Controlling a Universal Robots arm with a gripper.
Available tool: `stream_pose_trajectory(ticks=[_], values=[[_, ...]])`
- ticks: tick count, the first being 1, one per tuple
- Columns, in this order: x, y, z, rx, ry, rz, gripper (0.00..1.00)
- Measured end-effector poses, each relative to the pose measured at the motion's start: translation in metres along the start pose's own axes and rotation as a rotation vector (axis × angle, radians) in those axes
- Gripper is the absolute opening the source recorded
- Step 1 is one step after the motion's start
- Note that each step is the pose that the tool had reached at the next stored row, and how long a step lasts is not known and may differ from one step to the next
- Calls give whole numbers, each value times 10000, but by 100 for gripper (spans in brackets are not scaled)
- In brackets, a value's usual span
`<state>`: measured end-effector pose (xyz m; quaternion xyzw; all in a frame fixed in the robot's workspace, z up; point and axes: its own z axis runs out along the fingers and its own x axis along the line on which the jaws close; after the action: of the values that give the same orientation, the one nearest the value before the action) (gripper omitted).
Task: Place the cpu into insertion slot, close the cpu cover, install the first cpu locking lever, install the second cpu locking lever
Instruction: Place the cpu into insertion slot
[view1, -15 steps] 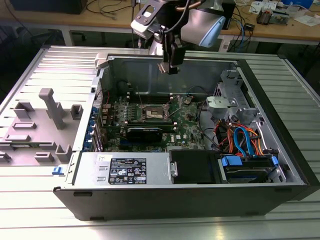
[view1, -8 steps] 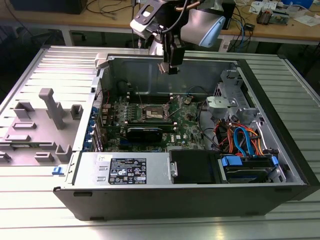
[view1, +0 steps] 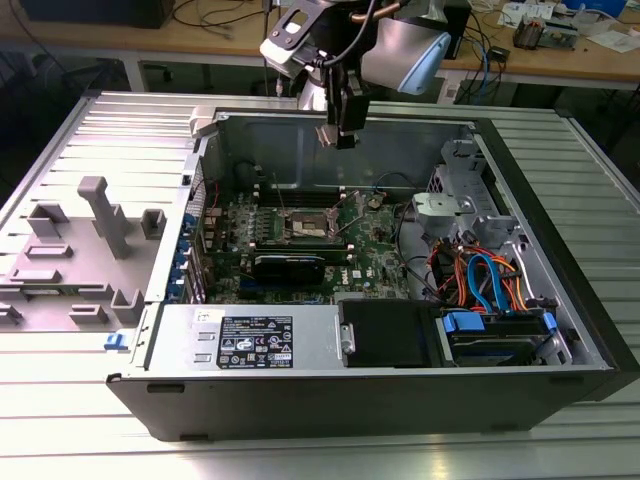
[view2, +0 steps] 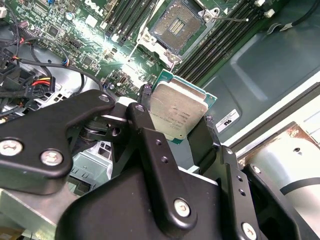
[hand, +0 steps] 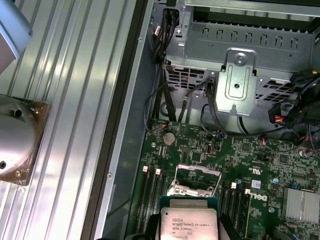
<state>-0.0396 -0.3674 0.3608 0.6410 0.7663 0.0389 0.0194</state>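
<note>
My gripper (view1: 345, 135) hangs over the far side of the open computer case (view1: 560, 260), above the motherboard. It is shut on the cpu (view2: 177, 112), a flat square chip with a silver-grey top and a green edge, clamped between two black fingers (view2: 150, 145). In the first wrist view the cpu (hand: 189, 225) sits just short of the insertion slot (hand: 195, 181). The insertion slot (view2: 177, 22) lies uncovered, its dark centre bare inside a silvery rim; in the exterior view it is the square socket (view1: 305, 228) mid-board. I cannot tell the cpu cover and levers apart from the rim.
Long black memory slots (hand: 150, 200) flank the socket. A coin battery (hand: 170, 137) and a metal drive cage (hand: 240, 75) with black cables lie beyond it. A power supply (view1: 250, 340) and coloured cables (view1: 480, 275) fill the near side. A grey plastic fixture (view1: 100, 215) stands at the exterior view's left.
</note>
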Motion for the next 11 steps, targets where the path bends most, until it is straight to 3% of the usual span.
stream_pose_trajectory(ticks=[3,11], values=[[0,0,1,0,-3,36,54],[0,-1,11,-15,-65,770,54]])
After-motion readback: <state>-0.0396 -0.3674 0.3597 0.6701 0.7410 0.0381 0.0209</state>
